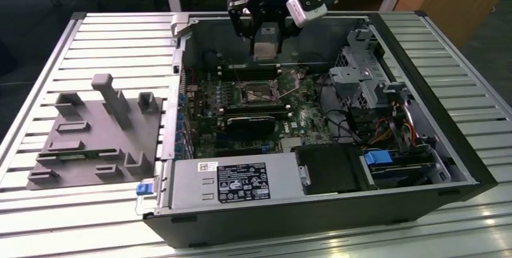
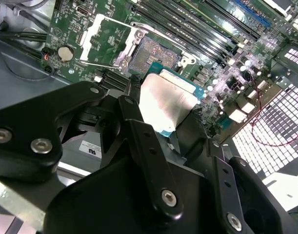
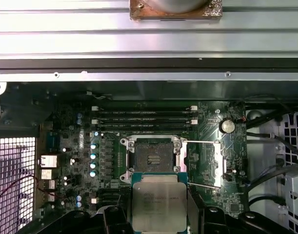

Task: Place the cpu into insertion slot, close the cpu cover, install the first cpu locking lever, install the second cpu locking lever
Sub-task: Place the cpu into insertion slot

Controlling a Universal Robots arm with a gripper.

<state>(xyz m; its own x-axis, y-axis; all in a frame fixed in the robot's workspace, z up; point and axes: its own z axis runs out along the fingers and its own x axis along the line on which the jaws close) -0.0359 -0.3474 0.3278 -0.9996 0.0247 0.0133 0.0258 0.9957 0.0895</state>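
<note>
The gripper (image 1: 265, 51) points straight down, clamped on opposite edges of the cpu (image 3: 158, 201), holding it level near the uncovered insertion slot (image 3: 152, 157).

Black gripper (image 1: 265, 57), clasping a silvery-tan square cpu (image 1: 265, 45), hangs at 12 o'clock over the open black metal computer case (image 1: 320, 213).

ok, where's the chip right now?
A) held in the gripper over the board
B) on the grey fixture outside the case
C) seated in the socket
A: the gripper holds the chip by its edges, while the socket is bare and its cover is swung open.
</note>
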